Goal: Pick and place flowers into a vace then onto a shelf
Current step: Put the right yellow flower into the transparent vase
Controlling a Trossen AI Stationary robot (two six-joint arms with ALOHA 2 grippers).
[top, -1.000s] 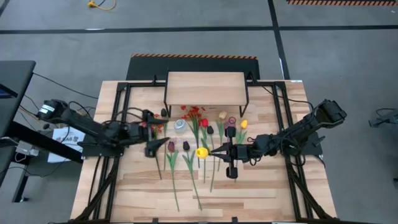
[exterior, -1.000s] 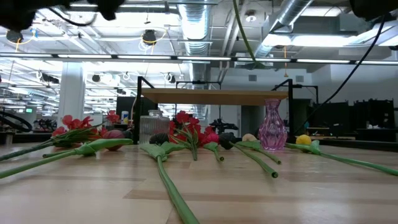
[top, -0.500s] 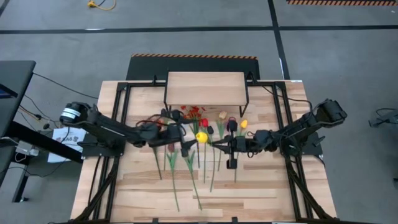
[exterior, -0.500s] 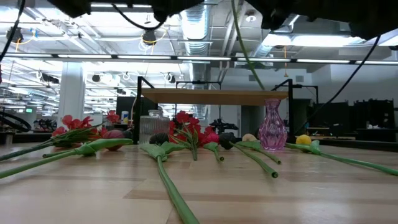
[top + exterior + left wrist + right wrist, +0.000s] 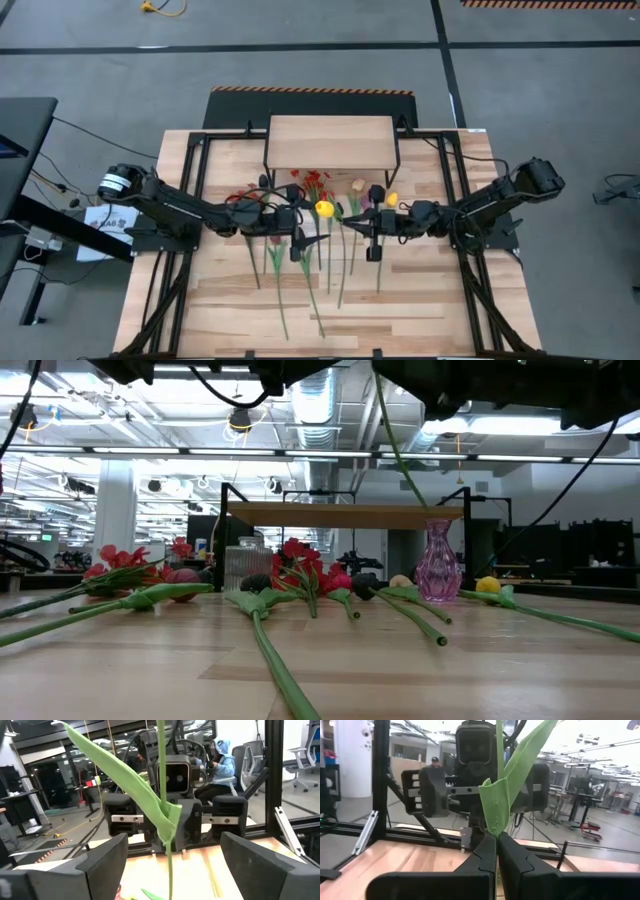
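Yellow tulip raised between facing arms

Since a second ago: yellow tulip [image 5: 323, 208] carried from mid-counter toward the shelf [image 5: 330, 141], left gripper [image 5: 312, 243] swung in from the side. Right gripper [image 5: 348, 226] level, jaws pinching the stem [image 5: 499, 765]. Left jaws spread, seemingly either side of the stem, not gripping. Other flowers [image 5: 300, 262] lying on counter [image 5: 420, 305].

Table [image 5: 400, 300]: light slatted wood, smooth satin sheen. Shelf [image 5: 330, 142]: pale matt wood top, thin black metal legs. Vase [image 5: 438, 562]: pink, ribbed, translucent, glossy. Flower stem [image 5: 498, 750] and leaf: matt green, plastic-looking. Right gripper fingers [image 5: 512, 857]: dark matt plastic
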